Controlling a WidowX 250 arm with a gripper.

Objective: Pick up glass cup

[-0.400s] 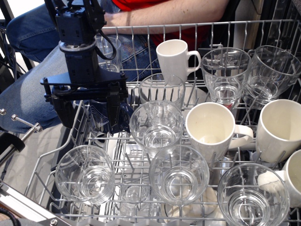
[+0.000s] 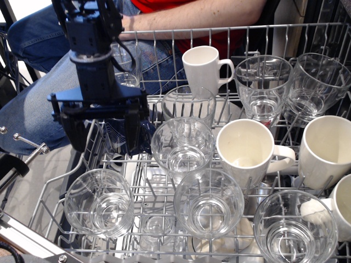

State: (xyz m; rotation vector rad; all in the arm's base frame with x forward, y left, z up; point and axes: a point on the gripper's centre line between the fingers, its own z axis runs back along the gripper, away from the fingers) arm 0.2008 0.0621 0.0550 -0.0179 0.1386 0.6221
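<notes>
Since a moment ago the hand (image 2: 104, 129) has barely moved, fingers spread wide and holding nothing, above the glass cup (image 2: 98, 201) in the rack's (image 2: 164, 219) front-left corner. Descending off-centre, a finger could strike the rim or wires.

We see a wire dish rack (image 2: 307, 28) w/ several white mugs: one upright at the back (image 2: 202, 68), one tipped toward us mid-rack (image 2: 245, 150), another at the right edge (image 2: 326, 150), a 4th cut off at lower right (image 2: 343, 205). A dark blue mug (image 2: 143, 134) sits left of centre (mostly hidden). Behind the rack, a person in red shirt (image 2: 175, 5) and jeans (image 2: 33, 33), forearm (image 2: 197, 16) resting across.
</notes>
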